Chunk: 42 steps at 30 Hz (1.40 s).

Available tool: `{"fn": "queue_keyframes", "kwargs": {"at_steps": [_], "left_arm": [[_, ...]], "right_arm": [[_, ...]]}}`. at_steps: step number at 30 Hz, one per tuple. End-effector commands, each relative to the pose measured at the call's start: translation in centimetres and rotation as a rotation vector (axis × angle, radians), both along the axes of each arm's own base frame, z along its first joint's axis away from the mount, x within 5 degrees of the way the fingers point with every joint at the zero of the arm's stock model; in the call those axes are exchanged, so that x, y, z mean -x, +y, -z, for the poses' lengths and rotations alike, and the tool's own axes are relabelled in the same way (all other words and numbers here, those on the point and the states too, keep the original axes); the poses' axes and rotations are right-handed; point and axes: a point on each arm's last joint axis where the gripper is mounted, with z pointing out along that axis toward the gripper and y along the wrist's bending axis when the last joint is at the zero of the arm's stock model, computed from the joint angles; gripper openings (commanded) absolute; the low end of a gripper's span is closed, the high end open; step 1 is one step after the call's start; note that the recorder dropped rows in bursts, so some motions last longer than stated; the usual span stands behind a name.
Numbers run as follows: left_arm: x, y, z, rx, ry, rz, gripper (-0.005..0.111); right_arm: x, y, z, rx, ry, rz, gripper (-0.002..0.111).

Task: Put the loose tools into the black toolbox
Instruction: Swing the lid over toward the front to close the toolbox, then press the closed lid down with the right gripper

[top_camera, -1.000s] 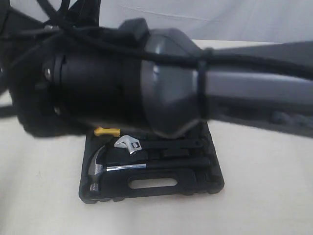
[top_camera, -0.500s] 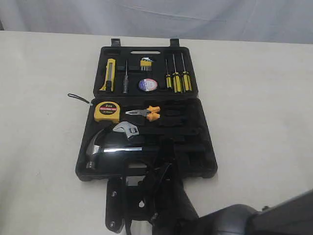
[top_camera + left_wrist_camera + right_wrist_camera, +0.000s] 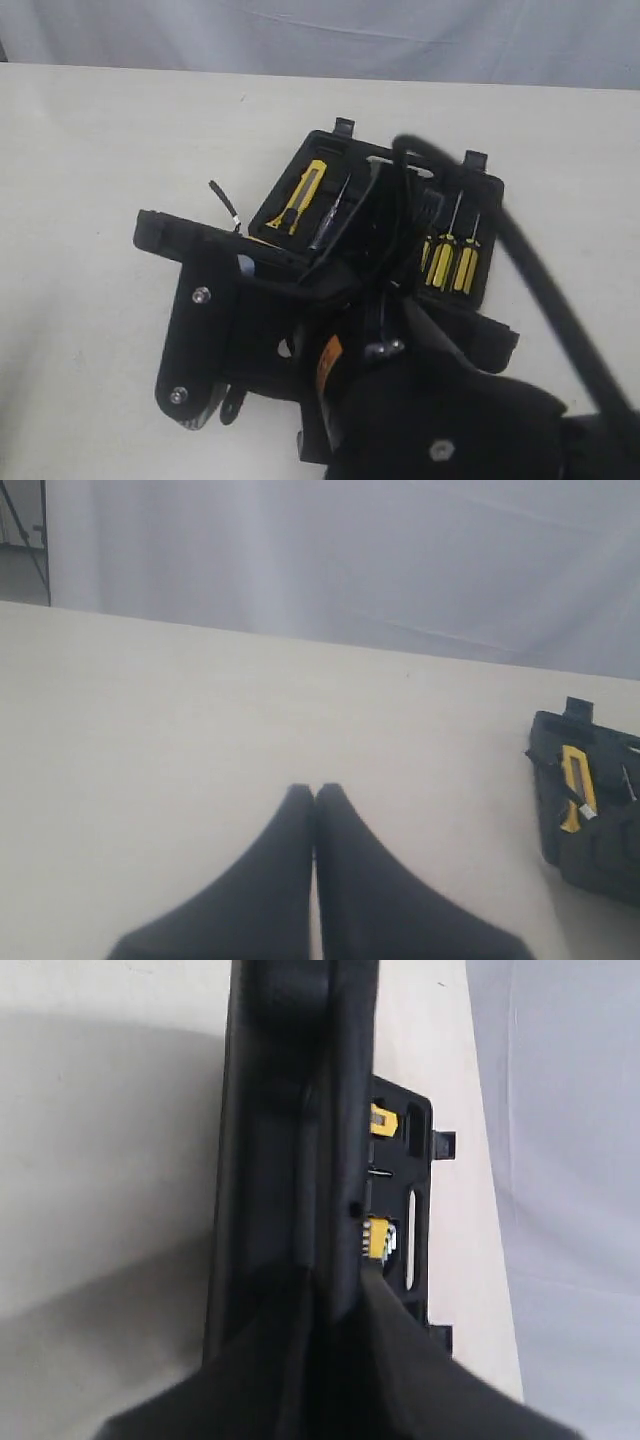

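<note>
The black toolbox stands partly folded on the table. Its near half is tilted up, showing its underside. In the right wrist view my right gripper is shut on the edge of that raised half, one finger on each side. The yellow-black utility knife lies in the far half, and it also shows in the left wrist view as the knife. A thin black strap sticks out at the hinge. The tape measure, pliers and tape roll are hidden behind the raised half. My left gripper hangs shut and empty over bare table.
Yellow-handled screwdrivers sit in the far half's right side. My right arm and its thick cable cover the lower right of the exterior view. A grey cloth backdrop stands behind the cream table.
Half a second ago the toolbox lay flat and open with the tools in their slots. Now its near half is lifted and the box has turned to the right.
</note>
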Motion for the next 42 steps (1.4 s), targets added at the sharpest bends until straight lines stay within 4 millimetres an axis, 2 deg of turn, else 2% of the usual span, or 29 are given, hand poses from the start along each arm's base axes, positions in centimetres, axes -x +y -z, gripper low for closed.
{"fn": "queue_keyframes", "kwargs": {"at_steps": [1, 4, 8, 13, 16, 22, 25, 28, 33, 39, 42], "left_arm": [[0.0, 0.0, -0.1, 0.006, 0.000, 0.006, 0.000], [0.0, 0.0, -0.1, 0.006, 0.000, 0.006, 0.000], [0.0, 0.0, -0.1, 0.006, 0.000, 0.006, 0.000], [0.0, 0.0, -0.1, 0.006, 0.000, 0.006, 0.000], [0.0, 0.0, -0.1, 0.006, 0.000, 0.006, 0.000], [0.0, 0.0, -0.1, 0.006, 0.000, 0.006, 0.000], [0.0, 0.0, -0.1, 0.006, 0.000, 0.006, 0.000], [0.0, 0.0, -0.1, 0.006, 0.000, 0.006, 0.000], [0.0, 0.0, -0.1, 0.006, 0.000, 0.006, 0.000], [0.0, 0.0, -0.1, 0.006, 0.000, 0.006, 0.000], [0.0, 0.0, -0.1, 0.001, 0.000, 0.005, 0.000]], "right_arm": [[-0.4, 0.6, -3.6, -0.001, -0.080, -0.048, -0.001], [-1.2, 1.0, -5.7, -0.044, -0.085, -0.037, -0.001], [-3.4, 0.6, -6.8, -0.081, -0.022, -0.013, -0.001], [-7.7, -1.3, -6.7, -0.154, 0.092, 0.020, -0.001], [-10.9, -3.6, -5.9, -0.156, 0.141, 0.071, -0.001], [-17.3, -8.3, -2.6, -0.090, 0.189, 0.185, -0.001], [-20.3, -10.0, 0.2, -0.043, 0.217, 0.195, -0.001], [-22.4, -11.2, 3.1, 0.021, 0.242, 0.193, -0.001], [-24.5, -11.7, 7.1, 0.196, 0.240, 0.096, -0.001], [-26.2, -11.0, 11.3, 0.284, 0.275, 0.029, -0.001], [-27.1, -10.7, 12.7, 0.306, 0.279, 0.036, 0.000]]}}
